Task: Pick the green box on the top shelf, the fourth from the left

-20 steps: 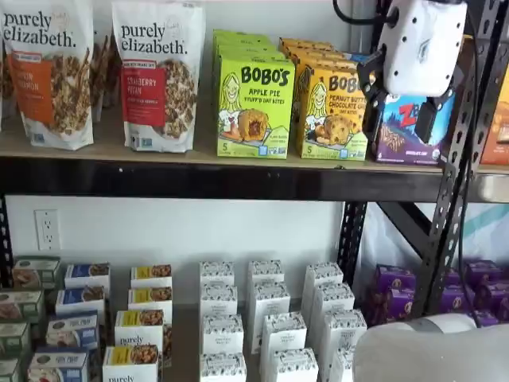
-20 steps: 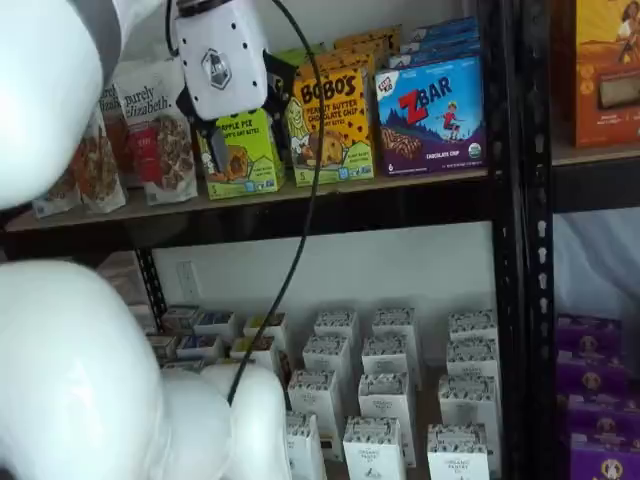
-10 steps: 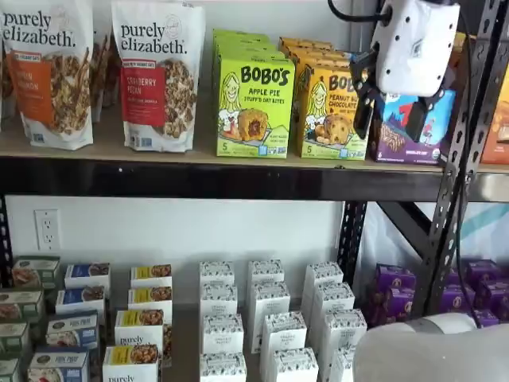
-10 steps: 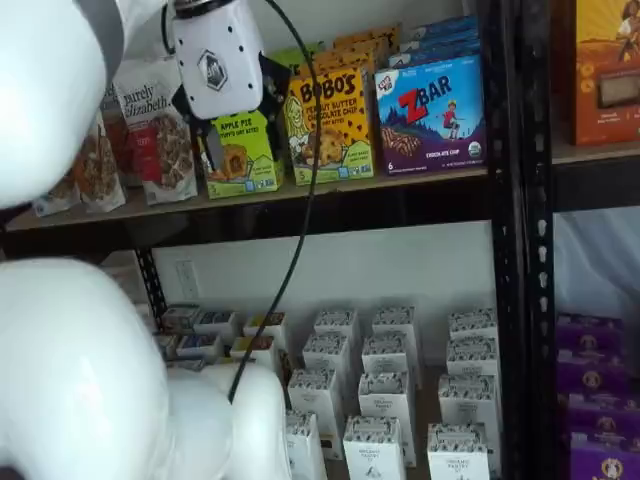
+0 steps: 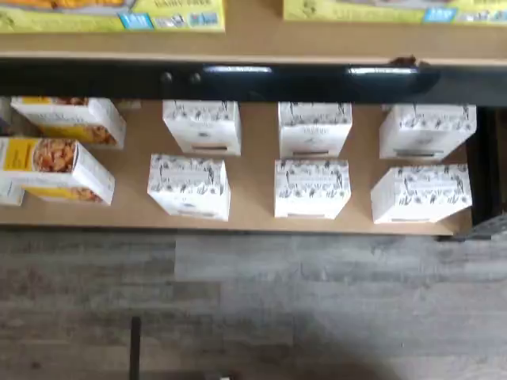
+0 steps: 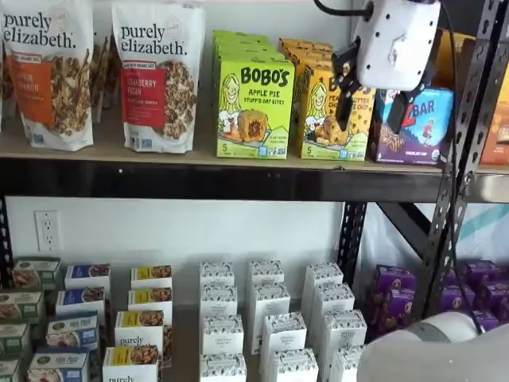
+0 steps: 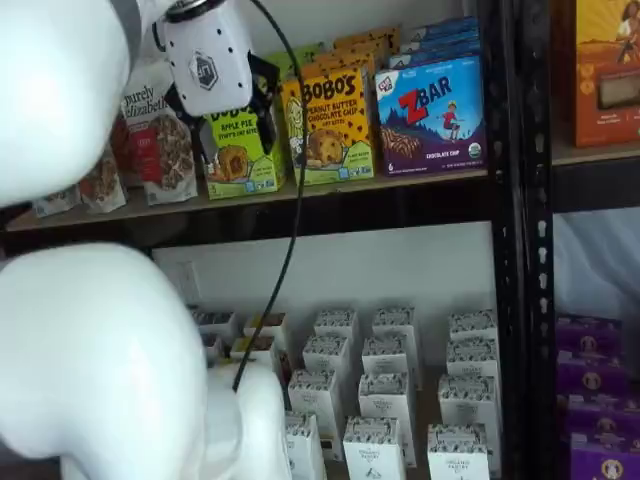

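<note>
While the green box (image 6: 254, 106) is standing upright at the front of its row on the top shelf (image 6: 199, 151), I am seeing nothing touching it. It is sitting between a purely elizabeth cranberry pecan bag (image 6: 157, 76) on one side and a yellow-orange Bobo's peanut butter box (image 6: 328, 119) on the other, with identical green copies lined up behind it. In a shelf view the gripper (image 6: 370, 107) is hanging in front of the peanut butter box and the purple Zbar box (image 6: 413, 127), its two black fingers (image 6: 345, 99) standing well apart with a plain gap between them and nothing in their grasp. In a shelf view the white gripper body is covering the upper part of the green box (image 7: 240, 150), so I am reading only "APPLE PIE" under it. The wrist view is looking down past the black front rail (image 5: 238, 79) onto the lower shelf, where small white cartons (image 5: 313, 188) are standing in rows.
</note>
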`<state>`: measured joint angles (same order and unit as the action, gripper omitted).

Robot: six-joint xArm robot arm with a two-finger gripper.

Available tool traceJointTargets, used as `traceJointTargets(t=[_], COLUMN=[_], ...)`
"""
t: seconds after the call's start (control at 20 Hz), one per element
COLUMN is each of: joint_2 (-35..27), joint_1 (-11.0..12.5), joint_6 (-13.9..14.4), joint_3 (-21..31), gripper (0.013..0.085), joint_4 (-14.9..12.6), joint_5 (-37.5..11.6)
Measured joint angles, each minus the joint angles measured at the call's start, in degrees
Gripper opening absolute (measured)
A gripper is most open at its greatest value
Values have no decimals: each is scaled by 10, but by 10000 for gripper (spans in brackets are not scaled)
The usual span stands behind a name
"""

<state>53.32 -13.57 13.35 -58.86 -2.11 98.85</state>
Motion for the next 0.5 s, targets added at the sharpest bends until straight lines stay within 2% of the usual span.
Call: traceJointTargets(t=[0.3, 0.5], joint_2=[-23, -45], joint_1=[-70, -89], joint_6=[64, 84], joint_3=[-7, -14], gripper=[850, 850], joint_4=[-45, -53], joint_5=[-33, -67])
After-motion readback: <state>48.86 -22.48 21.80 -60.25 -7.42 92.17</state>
